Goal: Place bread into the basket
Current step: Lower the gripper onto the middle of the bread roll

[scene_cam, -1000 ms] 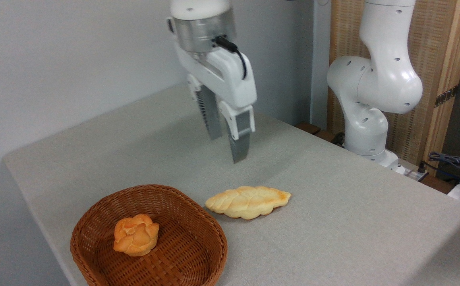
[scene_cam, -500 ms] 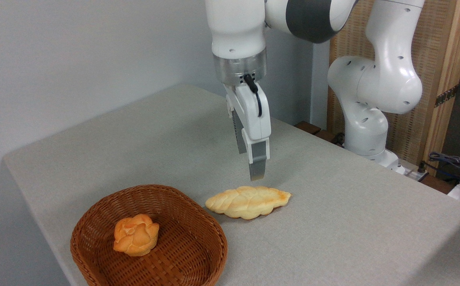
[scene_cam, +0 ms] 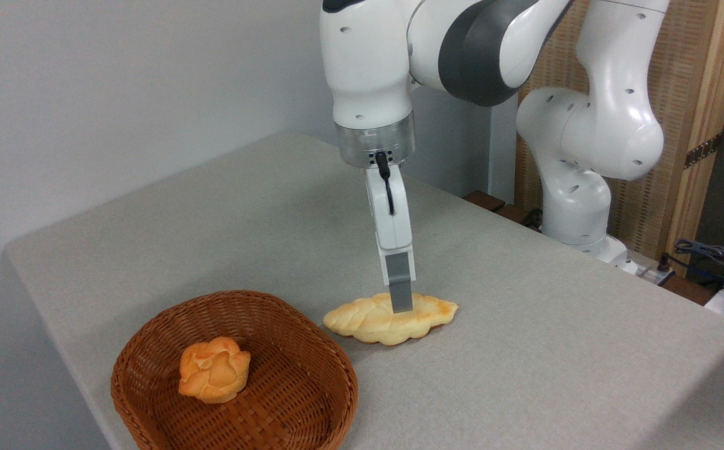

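Bread (scene_cam: 371, 320) lies flat on the grey desk (scene_cam: 524, 350), just to the right of the basket (scene_cam: 149, 350) and outside it, with its left pointed end close to the basket's braided rim but not touching as far as we can see. We see a long, pale-golden braided loaf with browned patches towards its right end.

We find the gripper (scene_cam: 401, 304) pointing straight down over the middle of the loaf, its tip overlapping the loaf's top surface in this view. We look at it edge-on, so only one grey finger shows, the other hidden behind it; we cannot tell how wide the fingers (scene_cam: 401, 299) stand, nor whether they have closed on the bread. We also cannot tell whether the tip touches the crust or hangs just above it.

We see the basket at the lower left, a shallow brown wicker one with rounded corners. Inside it, towards the left side, sits a small round orange-golden knotted bun (scene_cam: 214, 370), resting on the woven floor.

We note the white arm (scene_cam: 368, 69) coming down from the top of the frame, its base (scene_cam: 578, 206) standing at the far right edge of the desk, before a wooden panel (scene_cam: 699, 94).
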Controlling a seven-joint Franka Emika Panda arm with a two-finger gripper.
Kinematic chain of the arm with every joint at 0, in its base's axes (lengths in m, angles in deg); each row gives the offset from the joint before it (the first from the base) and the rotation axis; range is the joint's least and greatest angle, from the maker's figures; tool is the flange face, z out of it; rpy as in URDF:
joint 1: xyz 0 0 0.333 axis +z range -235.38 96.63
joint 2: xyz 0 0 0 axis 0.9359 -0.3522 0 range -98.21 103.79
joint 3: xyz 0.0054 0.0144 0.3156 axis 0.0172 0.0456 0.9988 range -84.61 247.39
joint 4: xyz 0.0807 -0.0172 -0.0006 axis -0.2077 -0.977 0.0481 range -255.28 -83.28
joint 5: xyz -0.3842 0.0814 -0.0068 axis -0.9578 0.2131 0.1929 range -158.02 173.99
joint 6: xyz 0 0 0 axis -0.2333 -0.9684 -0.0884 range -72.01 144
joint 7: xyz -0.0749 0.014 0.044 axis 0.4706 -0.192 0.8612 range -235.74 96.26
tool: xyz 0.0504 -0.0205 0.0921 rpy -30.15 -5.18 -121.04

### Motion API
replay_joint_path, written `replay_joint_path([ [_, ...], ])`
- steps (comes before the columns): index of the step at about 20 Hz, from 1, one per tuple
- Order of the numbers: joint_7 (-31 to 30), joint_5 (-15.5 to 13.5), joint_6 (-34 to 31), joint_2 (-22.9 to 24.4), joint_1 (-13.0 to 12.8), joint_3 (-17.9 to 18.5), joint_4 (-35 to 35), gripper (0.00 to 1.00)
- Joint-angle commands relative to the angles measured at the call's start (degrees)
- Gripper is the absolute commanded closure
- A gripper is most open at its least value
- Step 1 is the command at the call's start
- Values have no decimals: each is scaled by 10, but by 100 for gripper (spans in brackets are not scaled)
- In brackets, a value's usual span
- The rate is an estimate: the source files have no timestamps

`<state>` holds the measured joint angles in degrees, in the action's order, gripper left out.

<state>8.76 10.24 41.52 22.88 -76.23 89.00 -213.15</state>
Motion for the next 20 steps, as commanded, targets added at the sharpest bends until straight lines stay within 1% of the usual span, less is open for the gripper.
replay_joint_path([
  [1,8,19,51,-2,-11,4,-33,0],
  [5,8,19,68,-7,-12,4,-46,0],
  [8,8,20,72,-15,-25,4,-50,0],
  [11,8,20,110,-18,-26,4,-68,0],
  [13,8,21,123,-21,-26,4,-74,0],
  [16,8,48,129,-29,-26,4,-74,0],
  [18,8,50,131,-31,-26,4,-74,0],
  [19,8,51,131,-32,-33,4,-74,2],
  [20,8,51,130,-32,-36,4,-74,12],
])
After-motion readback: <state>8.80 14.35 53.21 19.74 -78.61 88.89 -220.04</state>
